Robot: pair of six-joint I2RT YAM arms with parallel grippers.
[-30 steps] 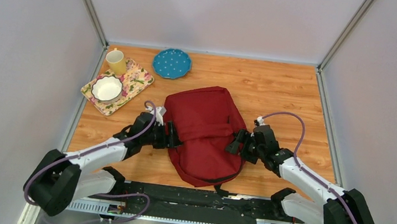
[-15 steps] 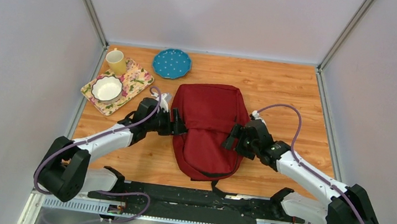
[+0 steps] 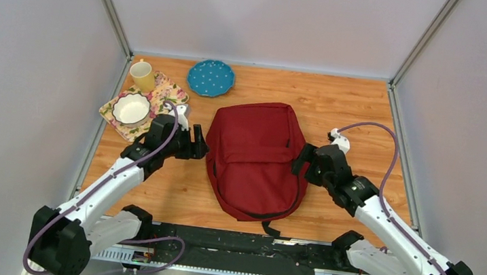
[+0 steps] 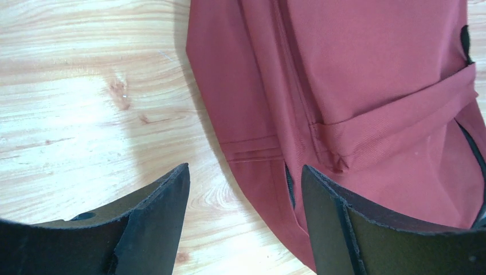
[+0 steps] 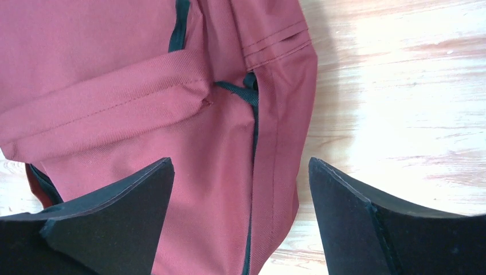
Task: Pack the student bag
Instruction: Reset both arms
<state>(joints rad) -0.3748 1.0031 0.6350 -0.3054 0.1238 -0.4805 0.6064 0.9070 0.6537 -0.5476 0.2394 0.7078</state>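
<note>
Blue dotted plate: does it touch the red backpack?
Apart. The top view shows bare table between the blue plate and the backpack.

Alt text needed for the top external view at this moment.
A dark red backpack lies flat on the wooden table, the left tool and right tool open at its two sides, holding nothing. At the far left are a blue dotted plate, a yellow mug and a white bowl on a floral tray.
</note>
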